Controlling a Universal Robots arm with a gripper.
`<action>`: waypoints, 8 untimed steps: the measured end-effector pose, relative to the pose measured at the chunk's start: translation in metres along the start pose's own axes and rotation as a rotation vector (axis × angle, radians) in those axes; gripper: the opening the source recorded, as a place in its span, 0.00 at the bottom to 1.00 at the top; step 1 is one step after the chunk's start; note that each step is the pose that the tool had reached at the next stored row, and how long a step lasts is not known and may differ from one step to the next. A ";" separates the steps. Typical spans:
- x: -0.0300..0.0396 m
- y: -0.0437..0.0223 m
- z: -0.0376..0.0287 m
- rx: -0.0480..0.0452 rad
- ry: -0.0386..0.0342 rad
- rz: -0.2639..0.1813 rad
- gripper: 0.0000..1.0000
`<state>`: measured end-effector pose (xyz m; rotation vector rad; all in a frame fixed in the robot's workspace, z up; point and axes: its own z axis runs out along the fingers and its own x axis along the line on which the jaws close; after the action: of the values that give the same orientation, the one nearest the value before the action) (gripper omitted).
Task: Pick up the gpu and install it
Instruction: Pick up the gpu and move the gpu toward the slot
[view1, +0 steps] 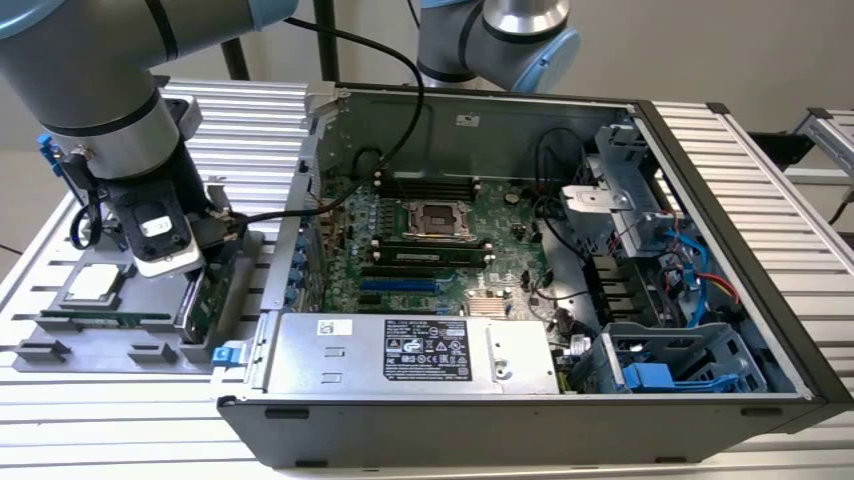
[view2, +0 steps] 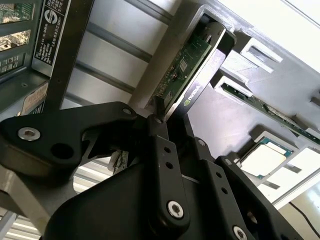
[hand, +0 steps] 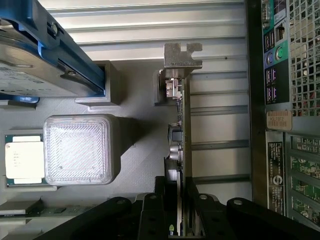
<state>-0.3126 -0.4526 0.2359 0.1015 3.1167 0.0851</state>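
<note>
Gripper (hand: 182, 186) clamped across one end of the gpu (hand: 185, 125), which stands on edge in its grey holder (hand: 135, 162) beside the open computer case (view1: 507, 430), its long axis running straight away from the tool.

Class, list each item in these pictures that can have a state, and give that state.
gpu, standing on edge in the tray
gripper, shut on the gpu
computer case, open, motherboard exposed
processor, lying flat on the tray
</note>
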 end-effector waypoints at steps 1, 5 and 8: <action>0.0000 0.0000 0.0000 0.0000 0.0000 0.000 0.00; -0.0001 0.0001 -0.0003 -0.0004 -0.0004 0.000 0.00; 0.0000 0.0001 -0.0020 0.0001 0.0000 0.000 0.00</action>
<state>-0.3126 -0.4526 0.2379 0.1015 3.1168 0.0850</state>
